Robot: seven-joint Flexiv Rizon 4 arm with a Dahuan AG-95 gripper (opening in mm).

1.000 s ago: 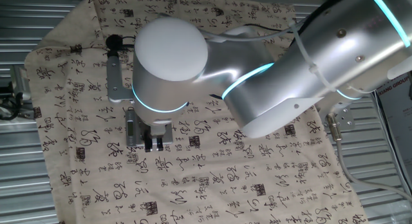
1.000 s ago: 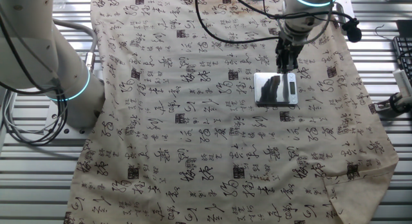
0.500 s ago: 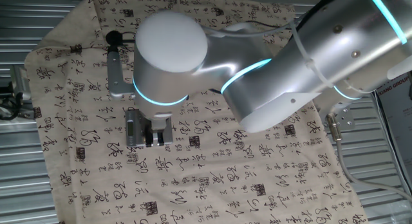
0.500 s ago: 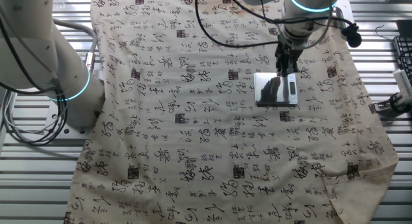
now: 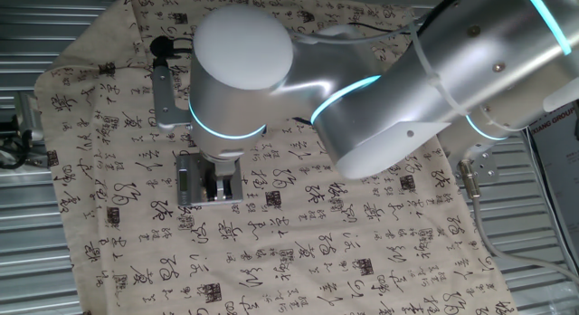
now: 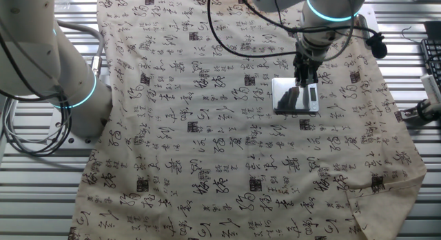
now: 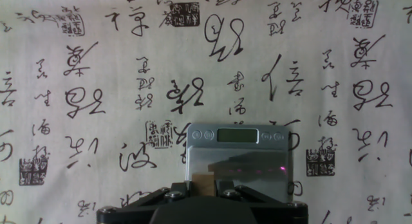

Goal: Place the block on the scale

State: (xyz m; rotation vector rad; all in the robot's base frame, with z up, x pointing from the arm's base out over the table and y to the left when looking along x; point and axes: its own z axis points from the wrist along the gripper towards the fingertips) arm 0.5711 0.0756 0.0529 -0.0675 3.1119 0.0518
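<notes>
1. One small tan wooden cube, the block (image 7: pixel 204 184), sits pinched between the fingers of the end effector (image 7: pixel 204 188), which is closed to the cube's width; the hand view shows it over the near part of the scale's plate.
2. The flat square grey metallic scale (image 6: pixel 295 96) lies on the cloth-covered surface (image 6: pixel 207 130), its display strip (image 7: pixel 236 134) along the far edge in the hand view.
3. Progress: the block appears carried to the scale but not yet released. Whether it touches the plate cannot be told. Lowering, if needed, and opening remain.
4. Materials: the plate is smooth and reflective, mirroring the fingers in the other fixed view; the block looks matte, with square edges. The cloth is beige, slightly wrinkled, printed with black calligraphy and dark square stamps.
5. In one fixed view, the silver arm (image 5: pixel 407 89) hides part of the scale.
</notes>
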